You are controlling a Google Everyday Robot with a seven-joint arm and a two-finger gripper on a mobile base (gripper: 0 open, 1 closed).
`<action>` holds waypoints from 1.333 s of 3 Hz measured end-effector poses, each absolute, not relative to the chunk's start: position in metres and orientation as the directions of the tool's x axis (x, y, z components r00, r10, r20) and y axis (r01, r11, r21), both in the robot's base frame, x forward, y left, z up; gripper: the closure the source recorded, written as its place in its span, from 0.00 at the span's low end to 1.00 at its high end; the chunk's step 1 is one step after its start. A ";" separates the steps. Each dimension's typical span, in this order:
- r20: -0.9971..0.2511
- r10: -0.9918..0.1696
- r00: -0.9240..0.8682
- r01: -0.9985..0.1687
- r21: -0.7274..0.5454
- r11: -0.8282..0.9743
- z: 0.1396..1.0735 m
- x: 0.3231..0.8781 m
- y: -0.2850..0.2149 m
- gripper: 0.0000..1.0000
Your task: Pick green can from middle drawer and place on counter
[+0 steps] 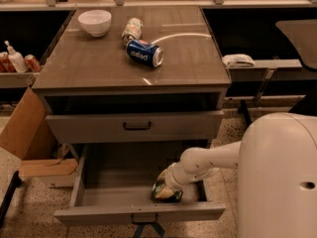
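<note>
Where drawer (115,183) holds shiny can (164,194), end effector (168,181) rests.

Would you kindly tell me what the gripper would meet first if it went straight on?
The gripper, angled down-left inside the open middle drawer, would probably meet the green can right at its tip first; whether they touch is unclear.

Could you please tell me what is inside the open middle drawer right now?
The middle drawer holds the green can near its front right, with the hand right over it. Nothing else shows; the arm covers the right rear corner and the can's top.
</note>
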State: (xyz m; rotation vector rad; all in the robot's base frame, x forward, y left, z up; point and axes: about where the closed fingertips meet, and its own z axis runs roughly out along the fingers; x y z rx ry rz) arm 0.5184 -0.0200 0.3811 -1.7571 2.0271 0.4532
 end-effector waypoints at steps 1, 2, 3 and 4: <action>-0.508 -0.854 -0.110 -0.991 -0.014 0.136 0.376 0.518 -0.017 0.81; -0.505 -0.855 -0.115 -0.991 -0.005 0.136 0.370 0.519 -0.020 0.59; -0.505 -0.855 -0.115 -0.991 -0.005 0.136 0.371 0.519 -0.020 0.34; -0.506 -0.855 -0.114 -0.991 -0.003 0.134 0.370 0.518 -0.019 0.11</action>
